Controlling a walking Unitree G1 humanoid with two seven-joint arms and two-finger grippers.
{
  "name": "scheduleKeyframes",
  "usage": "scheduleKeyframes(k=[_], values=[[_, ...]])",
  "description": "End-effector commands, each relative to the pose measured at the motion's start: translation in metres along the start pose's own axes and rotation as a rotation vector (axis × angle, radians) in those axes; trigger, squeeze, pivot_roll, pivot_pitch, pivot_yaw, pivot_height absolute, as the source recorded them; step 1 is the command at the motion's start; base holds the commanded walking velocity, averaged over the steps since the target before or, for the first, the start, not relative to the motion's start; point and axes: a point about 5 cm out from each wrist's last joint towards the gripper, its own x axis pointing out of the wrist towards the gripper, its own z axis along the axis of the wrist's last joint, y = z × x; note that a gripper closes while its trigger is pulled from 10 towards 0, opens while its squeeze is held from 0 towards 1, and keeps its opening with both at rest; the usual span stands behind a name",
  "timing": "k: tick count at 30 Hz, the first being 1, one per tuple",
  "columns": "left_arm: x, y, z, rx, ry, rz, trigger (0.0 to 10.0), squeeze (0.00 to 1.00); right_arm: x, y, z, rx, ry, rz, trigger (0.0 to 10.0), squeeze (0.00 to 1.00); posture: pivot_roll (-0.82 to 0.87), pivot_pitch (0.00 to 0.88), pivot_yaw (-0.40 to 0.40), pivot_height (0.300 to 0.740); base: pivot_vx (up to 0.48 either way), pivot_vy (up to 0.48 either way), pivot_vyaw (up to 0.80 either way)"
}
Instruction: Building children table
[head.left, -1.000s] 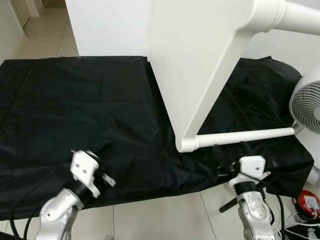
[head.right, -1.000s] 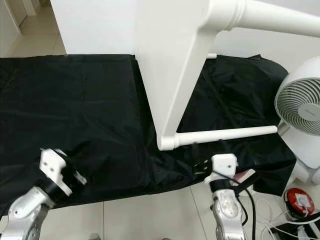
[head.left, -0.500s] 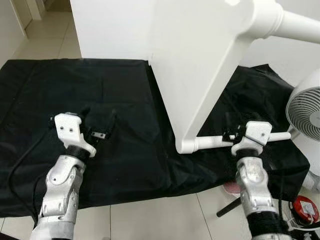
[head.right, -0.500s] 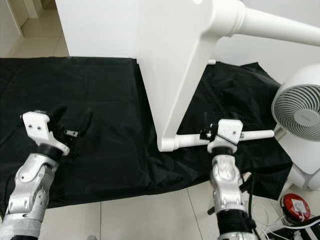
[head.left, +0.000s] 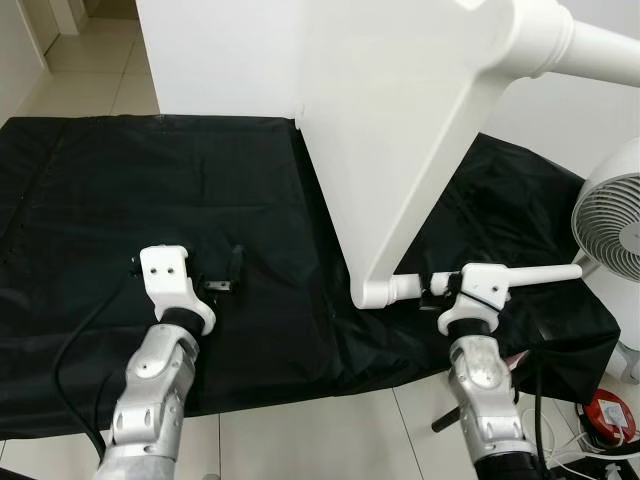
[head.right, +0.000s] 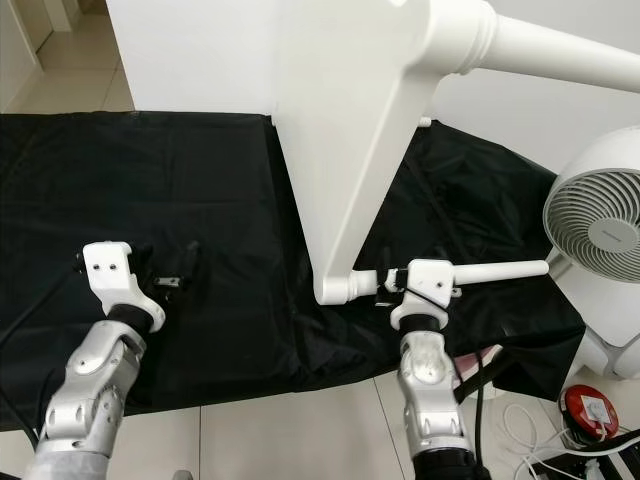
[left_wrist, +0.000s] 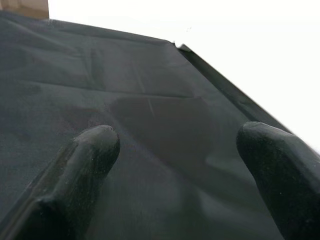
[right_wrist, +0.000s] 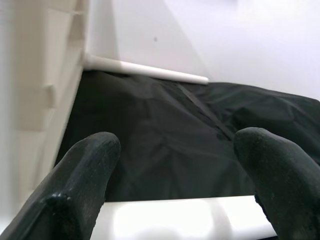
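White-painted wood: the children's table (head.left: 400, 130) lies on its side on a black cloth (head.left: 150, 180) spread over a work table, tabletop standing upright, one leg (head.left: 500, 276) lying along the cloth toward a white fan (head.left: 612, 225), another leg (head.left: 600, 50) projecting high on the right.

Compared with a second ago, both arms have come up from the cloth's near edge. The right gripper (right_wrist: 170, 175) has advanced to the lower leg and, over the last half second, slid along it toward the joint with the tabletop. Its wrist view shows the fingers spread wide with the leg lying between them; contact cannot be confirmed from these angles.

The left gripper (left_wrist: 175, 165) has moved inward and hovers over bare cloth, fingers apart, holding nothing.

Assessment: the right arm appears positioned to grasp the leg, probably to tighten or seat it. The left is not yet bracing the table, which may shift under load.
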Motion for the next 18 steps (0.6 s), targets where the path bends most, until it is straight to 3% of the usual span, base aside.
scheduleKeyframes(k=[1, 12, 18], values=[[-0.001, 0.000, -0.007, 0.012, 0.011, 0.038, 10.0, 0.00, -0.003, 0.001, -0.006, 0.014, 0.005, 0.023, 10.0, 0.00, 0.02, 0.000, -0.065, 0.740, 0.000, 0.000, 0.00], [0.000, -0.012, -0.023, 0.035, 0.045, 0.002, 10.0, 0.00, -0.010, 0.006, -0.021, 0.024, 0.040, 0.053, 10.0, 0.00, 0.02, 0.000, -0.057, 0.740, 0.000, 0.000, 0.00], [0.003, -0.017, -0.013, 0.088, 0.002, -0.014, 10.0, 0.00, -0.013, 0.008, -0.019, 0.025, 0.041, 0.061, 10.0, 0.00, 0.02, 0.000, -0.049, 0.740, 0.000, 0.000, 0.00]])
